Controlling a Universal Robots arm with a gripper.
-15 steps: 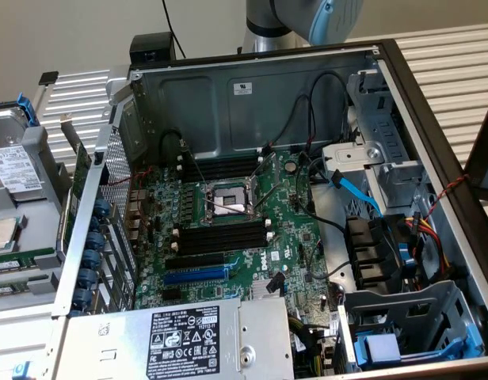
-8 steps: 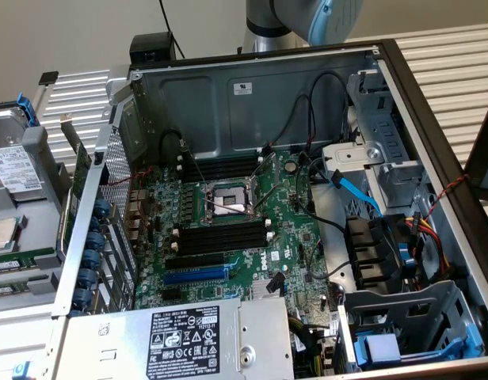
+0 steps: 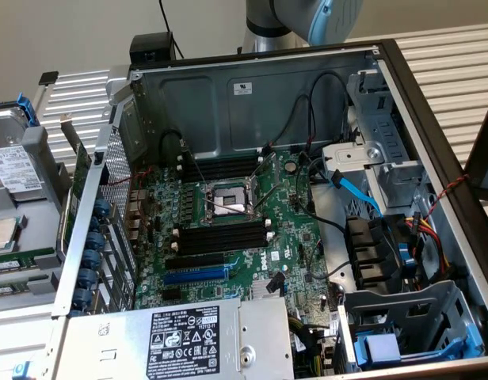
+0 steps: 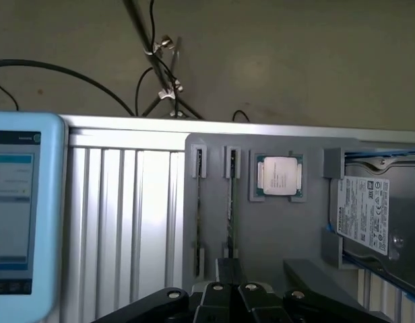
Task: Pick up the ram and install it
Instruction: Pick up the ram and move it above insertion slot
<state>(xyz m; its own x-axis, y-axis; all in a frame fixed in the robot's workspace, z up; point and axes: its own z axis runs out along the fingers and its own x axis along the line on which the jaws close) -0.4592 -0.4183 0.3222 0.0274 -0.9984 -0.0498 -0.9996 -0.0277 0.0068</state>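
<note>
Gripper (image 4: 229,266) is pinched fully closed with nothing in it that I can see, hanging right by one end of the ram (image 4: 230,202). The ram's standing on edge in a slot of the grey holder tray (image 4: 275,235), so it reads as a long thin dark-green strip. A CPU (image 4: 279,176) and a hard drive (image 4: 376,215) sit further along the same tray.

I can read no word for sure: the power supply label (image 3: 185,342), the white sticker (image 3: 242,88) on the case wall, the hard drive label (image 4: 366,212) and the processor lid (image 4: 279,176) all carry print too small for me.
</note>
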